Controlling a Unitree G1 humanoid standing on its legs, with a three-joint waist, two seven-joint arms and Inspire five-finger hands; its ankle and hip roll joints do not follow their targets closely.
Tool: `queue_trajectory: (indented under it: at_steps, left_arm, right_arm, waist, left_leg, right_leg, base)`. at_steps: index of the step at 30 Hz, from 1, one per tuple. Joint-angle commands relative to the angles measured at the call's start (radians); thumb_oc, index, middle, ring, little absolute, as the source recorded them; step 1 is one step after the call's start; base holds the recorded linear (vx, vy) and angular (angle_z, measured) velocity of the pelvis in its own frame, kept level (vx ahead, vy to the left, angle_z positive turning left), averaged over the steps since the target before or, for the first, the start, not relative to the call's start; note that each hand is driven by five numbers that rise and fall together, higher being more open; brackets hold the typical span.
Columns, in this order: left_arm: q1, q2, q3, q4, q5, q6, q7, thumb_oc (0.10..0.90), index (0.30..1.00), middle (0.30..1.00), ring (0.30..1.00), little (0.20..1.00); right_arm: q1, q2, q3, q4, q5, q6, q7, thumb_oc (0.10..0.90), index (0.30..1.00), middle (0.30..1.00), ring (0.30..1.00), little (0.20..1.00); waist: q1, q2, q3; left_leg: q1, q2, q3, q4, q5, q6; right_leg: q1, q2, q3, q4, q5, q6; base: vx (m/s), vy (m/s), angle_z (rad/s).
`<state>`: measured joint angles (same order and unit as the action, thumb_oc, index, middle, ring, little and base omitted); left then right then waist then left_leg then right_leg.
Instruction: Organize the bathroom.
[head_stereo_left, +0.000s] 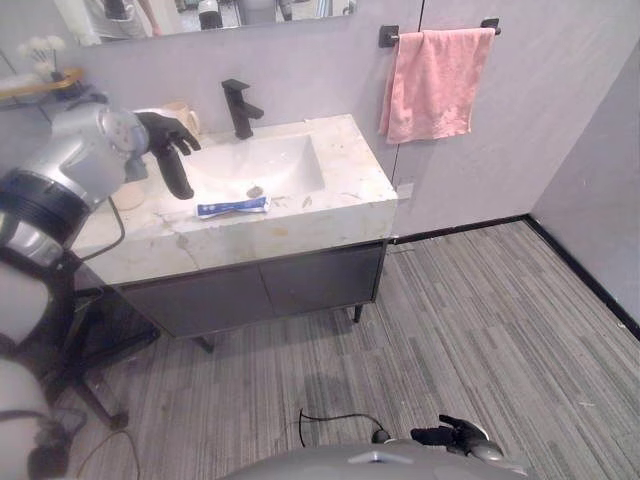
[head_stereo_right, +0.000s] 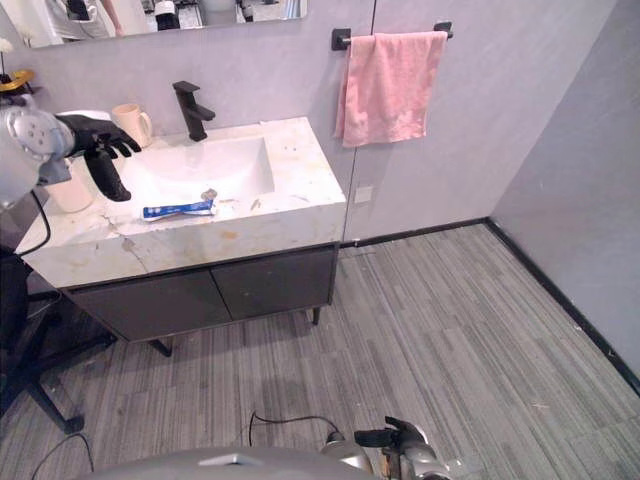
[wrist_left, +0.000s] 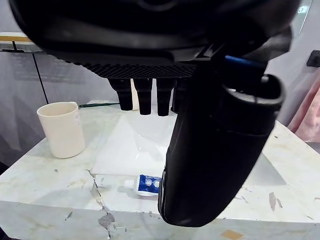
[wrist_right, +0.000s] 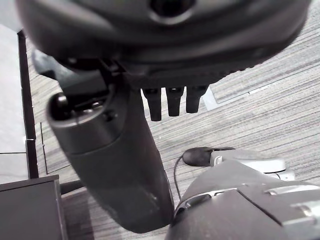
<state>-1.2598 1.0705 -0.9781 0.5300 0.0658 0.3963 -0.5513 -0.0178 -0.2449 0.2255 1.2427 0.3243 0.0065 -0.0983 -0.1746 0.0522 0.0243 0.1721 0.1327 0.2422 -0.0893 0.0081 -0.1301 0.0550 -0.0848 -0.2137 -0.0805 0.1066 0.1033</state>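
Observation:
A blue-and-white toothpaste tube (head_stereo_left: 232, 207) lies flat on the marble counter (head_stereo_left: 330, 205) at the front rim of the white basin (head_stereo_left: 262, 163). My left hand (head_stereo_left: 170, 145) hovers open above the counter's left part, up and left of the tube, holding nothing; past its thumb (wrist_left: 210, 165) the tube (wrist_left: 146, 184) peeks out. A cream mug (head_stereo_right: 132, 123) stands at the back left beside the black faucet (head_stereo_left: 241, 107). A pink towel (head_stereo_left: 434, 82) hangs on a black bar on the wall. My right hand (head_stereo_left: 458, 436) hangs low by the floor, fingers relaxed and empty.
The dark vanity cabinet (head_stereo_left: 262, 290) stands on thin legs over grey striped flooring. A mirror (head_stereo_left: 200, 15) runs above the counter. A small shelf with white flowers (head_stereo_left: 40, 70) is at the far left. A black chair base (head_stereo_left: 70, 370) sits left of the cabinet.

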Motion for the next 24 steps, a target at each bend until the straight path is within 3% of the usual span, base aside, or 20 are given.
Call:
queue_trajectory:
  at_steps: [1, 10, 13, 14, 15, 17, 18, 19, 20, 23, 24]
  left_arm:
    - [-0.281, 0.118, -0.028, 0.093, 0.103, -0.013, 0.04, 0.8, 0.9, 0.9, 0.9, 0.9]
    - [-0.292, 0.14, -0.033, 0.155, 0.109, -0.026, -0.014, 0.8, 0.9, 0.9, 0.9, 0.9]
    - [-0.283, 0.147, -0.029, 0.187, 0.097, -0.033, -0.014, 0.8, 0.9, 0.9, 0.9, 0.9]
    - [-0.292, 0.146, -0.034, 0.202, 0.07, -0.045, -0.002, 0.8, 0.9, 0.9, 0.9, 0.9]
    - [-0.293, 0.146, -0.035, 0.203, 0.069, -0.046, -0.001, 0.8, 0.9, 0.9, 0.9, 0.9]
    - [-0.29, 0.149, -0.029, 0.185, 0.091, -0.045, -0.007, 0.8, 0.9, 0.9, 0.9, 0.9]
    - [-0.254, 0.164, 0.002, 0.161, 0.112, -0.045, -0.007, 0.8, 0.9, 0.9, 0.9, 0.9]
    - [-0.25, 0.165, 0.006, 0.159, 0.112, -0.045, -0.007, 0.8, 0.9, 0.9, 0.9, 0.9]
    - [-0.238, 0.159, 0.015, 0.158, 0.103, -0.051, 0.007, 0.8, 0.9, 0.9, 0.9, 0.9]
    - [-0.214, 0.147, 0.039, 0.162, 0.121, -0.053, 0.017, 0.8, 0.9, 0.9, 0.9, 0.9]
    - [-0.218, 0.148, 0.039, 0.163, 0.123, -0.04, 0.01, 0.8, 0.9, 0.9, 0.9, 0.9]
  right_arm:
    - [-0.003, -0.072, 0.005, 0.012, 0.014, -0.018, -0.014, 0.8, 0.9, 0.9, 0.9, 0.9]
    - [0.015, -0.081, 0.007, -0.005, 0.002, -0.028, -0.007, 0.8, 0.9, 0.9, 0.9, 0.9]
    - [0.011, -0.094, 0.012, -0.024, -0.02, -0.021, -0.008, 0.8, 0.9, 0.9, 0.9, 0.9]
    - [0.005, -0.107, 0.014, -0.037, -0.019, -0.006, -0.014, 0.8, 0.9, 0.9, 0.9, 0.9]
    - [0.004, -0.108, 0.014, -0.038, -0.018, -0.004, -0.015, 0.8, 0.9, 0.9, 0.9, 0.9]
    - [-0.006, -0.122, 0.009, -0.032, 0.001, -0.006, -0.009, 0.8, 0.9, 0.9, 0.9, 0.9]
    - [-0.01, -0.133, 0.007, -0.014, -0.014, -0.032, 0.01, 0.8, 0.9, 0.9, 0.9, 0.9]
    - [-0.01, -0.135, 0.007, -0.014, -0.015, -0.033, 0.011, 0.8, 0.9, 0.9, 0.9, 0.9]
    - [-0.003, -0.141, 0.006, -0.022, -0.008, -0.038, 0.007, 0.8, 0.9, 0.9, 0.9, 0.9]
    - [-0.009, -0.135, 0.01, -0.024, 0.033, -0.031, -0.015, 0.8, 0.9, 0.9, 0.9, 0.9]
    - [-0.003, -0.123, -0.001, -0.023, 0.034, -0.041, -0.013, 0.8, 0.9, 0.9, 0.9, 0.9]
  waist:
    - [-0.014, 0.053, 0.006]
    - [-0.022, 0.044, 0.021]
    - [-0.012, 0.019, 0.037]
    - [0.003, 0.009, 0.054]
    - [0.006, 0.008, 0.053]
    - [0.024, 0.009, 0.075]
    - [0.034, 0.021, 0.091]
    - [0.034, 0.021, 0.093]
    - [0.03, 0.023, 0.103]
    - [0.036, 0.023, 0.101]
    - [0.027, 0.031, 0.098]
  left_leg:
    - [-0.032, -0.057, 0.062, 0.088, -0.055, 0.086]
    - [-0.05, -0.062, 0.071, 0.15, -0.078, 0.088]
    - [-0.141, -0.055, 0.058, 0.327, -0.083, 0.071]
    - [-0.215, -0.064, 0.022, 0.417, -0.064, 0.067]
    - [-0.224, -0.066, 0.019, 0.42, -0.059, 0.067]
    - [-0.24, -0.091, -0.022, 0.355, -0.047, 0.074]
    - [-0.208, -0.089, -0.055, 0.158, 0.003, 0.074]
    - [-0.201, -0.089, -0.055, 0.146, 0.01, 0.073]
    - [-0.212, -0.069, -0.046, 0.138, 0.062, 0.064]
    - [-0.209, -0.088, -0.067, 0.127, 0.028, 0.087]
    - [-0.171, -0.09, -0.042, 0.102, 0.013, 0.099]
  right_leg:
    - [0.029, 0.011, 0.01, 0.087, -0.15, 0.089]
    - [0.028, 0.024, 0.016, 0.103, -0.165, 0.077]
    - [0.031, 0.03, 0.021, 0.116, -0.17, 0.046]
    - [0.032, 0.035, 0.02, 0.129, -0.175, 0.029]
    - [0.028, 0.035, 0.02, 0.13, -0.174, 0.027]
    - [0.031, 0.047, 0.032, 0.141, -0.178, 0.027]
    - [0.045, 0.069, 0.048, 0.13, -0.177, 0.031]
    - [0.048, 0.069, 0.049, 0.128, -0.178, 0.032]
    - [0.055, 0.074, 0.047, 0.129, -0.18, 0.03]
    - [0.039, 0.054, 0.043, 0.165, -0.197, 0.041]
    - [0.012, 0.038, 0.023, 0.202, -0.206, 0.061]
  base:
    - [0.05, -0.018, 0.01]
    - [0.04, -0.043, -0.01]
    - [0.01, -0.058, -0.03]
    - [0.01, -0.024, -0.09]
    - [0.05, 0.037, -0.14]
    - [0.12, 0.149, -0.16]
    - [0.16, 0.185, -0.15]
    - [0.22, 0.263, -0.33]
    - [0.09, 0.123, -0.15]
    - [0.13, 0.19, 0.05]
    - [0.11, 0.18, -0.07]
